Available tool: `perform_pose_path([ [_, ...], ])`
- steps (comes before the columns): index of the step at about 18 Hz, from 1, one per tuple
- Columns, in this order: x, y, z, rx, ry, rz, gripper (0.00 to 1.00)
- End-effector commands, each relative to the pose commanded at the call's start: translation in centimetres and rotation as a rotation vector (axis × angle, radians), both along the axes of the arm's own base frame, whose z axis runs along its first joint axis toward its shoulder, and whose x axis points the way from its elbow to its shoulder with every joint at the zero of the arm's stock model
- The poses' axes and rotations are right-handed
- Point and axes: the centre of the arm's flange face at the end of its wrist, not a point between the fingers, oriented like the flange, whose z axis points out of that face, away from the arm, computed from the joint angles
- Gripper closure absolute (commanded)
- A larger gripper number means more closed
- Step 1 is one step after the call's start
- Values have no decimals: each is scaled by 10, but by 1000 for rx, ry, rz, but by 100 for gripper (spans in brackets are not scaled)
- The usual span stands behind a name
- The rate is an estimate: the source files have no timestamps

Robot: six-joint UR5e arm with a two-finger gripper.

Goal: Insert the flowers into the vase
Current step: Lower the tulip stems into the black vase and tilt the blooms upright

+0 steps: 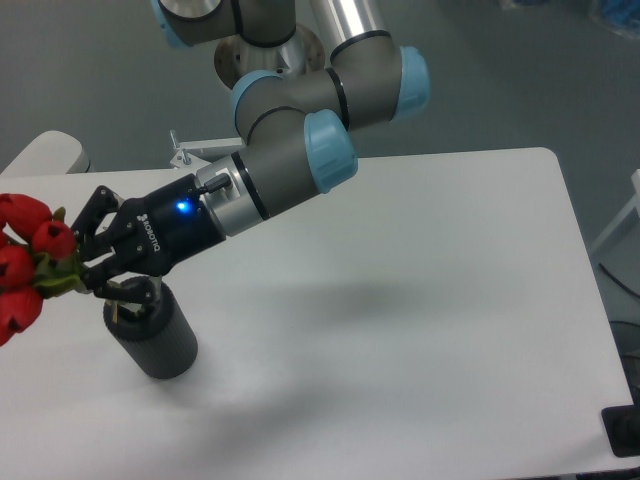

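The flowers (25, 262) are red tulip buds with green leaves at the far left edge, held above the table. Pale stems (128, 298) run from the bunch down into the mouth of the vase (155, 335), a dark grey cylinder standing on the white table at the front left. My gripper (88, 265) is shut on the flowers just below the buds, directly above and left of the vase's mouth. The bunch is tilted, with the buds leaning left past the frame edge.
The white table (400, 300) stretches to the right of the vase. A small metal bracket (190, 152) stands at the table's back edge. The arm's elbow (330, 95) hangs over the back middle. A pale rounded object (45, 152) sits at the far left.
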Motion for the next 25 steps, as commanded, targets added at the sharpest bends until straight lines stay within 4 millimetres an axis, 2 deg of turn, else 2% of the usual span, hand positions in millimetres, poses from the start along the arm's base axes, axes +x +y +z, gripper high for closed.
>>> perform_pose_path([
  [5, 13, -5, -18, 12, 17, -22, 80],
  [11, 19, -8, -39, 35, 47, -41, 78],
  [15, 26, -16, -67, 67, 87, -62, 77],
  [20, 24, -17, -79, 65, 92, -63, 75],
  [25, 24, -16, -105, 63, 98, -73, 73],
])
